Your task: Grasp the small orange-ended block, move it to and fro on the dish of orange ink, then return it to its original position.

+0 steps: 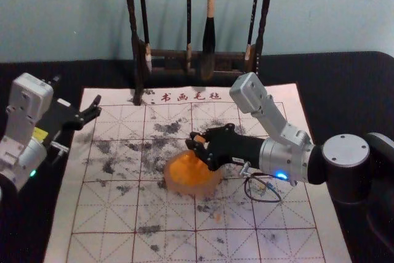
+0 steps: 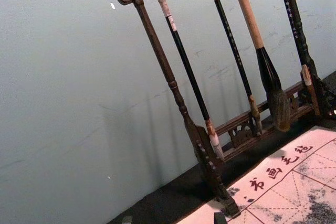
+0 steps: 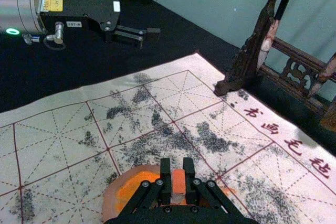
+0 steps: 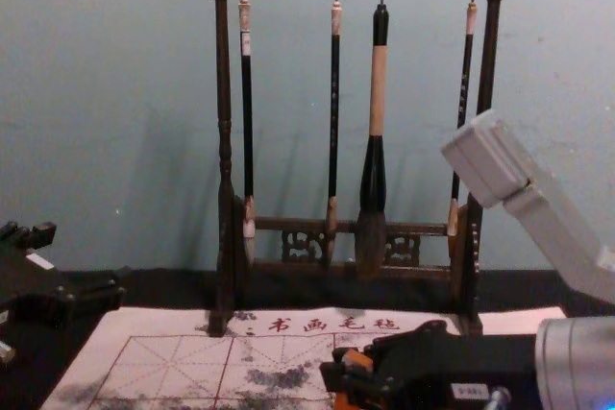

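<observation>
The small orange-ended block (image 3: 178, 183) is pinched in the right hand (image 1: 198, 142), over the round translucent dish of orange ink (image 1: 174, 184) (ink contact I can't tell); the left hand (image 1: 77, 93) idles, wide, by the white red-gridded mat's (image 1: 98, 220) left edge.

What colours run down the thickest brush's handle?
The handle goes black, tan, black; best seen in the chest view.

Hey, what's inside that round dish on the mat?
Orange ink is inside the dish. In the head view, the right end effector, gripping the orange-ended block, covers the dish's far right part; whatever lies beneath there can't be seen.
</observation>
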Action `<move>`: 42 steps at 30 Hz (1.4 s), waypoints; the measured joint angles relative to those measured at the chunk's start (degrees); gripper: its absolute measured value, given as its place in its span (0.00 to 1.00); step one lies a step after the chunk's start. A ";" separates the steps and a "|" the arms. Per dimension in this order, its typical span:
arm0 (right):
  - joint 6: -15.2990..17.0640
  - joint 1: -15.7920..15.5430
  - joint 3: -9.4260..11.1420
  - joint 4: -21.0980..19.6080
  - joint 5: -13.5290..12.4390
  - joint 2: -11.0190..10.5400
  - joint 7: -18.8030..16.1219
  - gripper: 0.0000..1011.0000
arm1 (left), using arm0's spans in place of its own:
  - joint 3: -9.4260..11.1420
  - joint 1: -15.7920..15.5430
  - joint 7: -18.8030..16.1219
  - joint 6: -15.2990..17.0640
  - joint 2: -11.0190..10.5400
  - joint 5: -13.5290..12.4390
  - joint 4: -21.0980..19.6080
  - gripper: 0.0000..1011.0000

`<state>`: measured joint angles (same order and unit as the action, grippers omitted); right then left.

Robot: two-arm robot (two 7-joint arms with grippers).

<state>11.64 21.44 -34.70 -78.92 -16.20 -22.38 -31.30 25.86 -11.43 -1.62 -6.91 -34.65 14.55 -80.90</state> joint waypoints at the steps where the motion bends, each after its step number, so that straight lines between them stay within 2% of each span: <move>1: 0.02 -0.10 0.06 -0.17 -0.03 -0.15 -0.01 0.13 | 0.00 0.00 0.00 0.00 0.00 0.00 0.00 0.99; 27: 0.00 -2.53 0.99 -3.74 -1.31 -3.08 -0.86 0.13 | 0.00 0.00 0.00 0.00 0.00 0.00 0.00 0.99; 42: 0.24 -3.43 -0.02 -5.23 -1.93 -3.74 -1.65 0.13 | 0.00 0.00 0.00 0.00 0.00 0.00 0.00 0.99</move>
<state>11.88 18.01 -34.72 -84.15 -18.14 -26.12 -32.95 25.86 -11.43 -1.62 -6.91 -34.65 14.55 -80.90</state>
